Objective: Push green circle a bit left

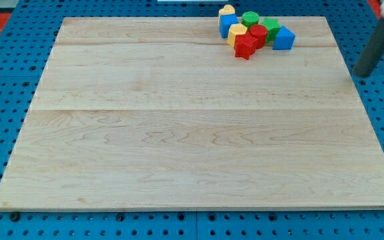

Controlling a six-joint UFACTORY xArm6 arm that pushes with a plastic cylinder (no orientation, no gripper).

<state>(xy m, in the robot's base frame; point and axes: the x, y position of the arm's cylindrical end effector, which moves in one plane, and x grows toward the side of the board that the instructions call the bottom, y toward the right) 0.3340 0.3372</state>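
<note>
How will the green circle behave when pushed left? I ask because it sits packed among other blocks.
The green circle looks low and flat-bottomed, so it should slide, not roll or tip. The blue block touches its left, so that probably moves too. My tip is far right, off the board.

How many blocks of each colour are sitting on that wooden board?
Yellow: 2 — yellow block, second yellow block
Blue: 2 — blue block, second blue block
Green: 2 — green circle, second green block
Red: 2 — red block, second red block
Total: 8
</note>
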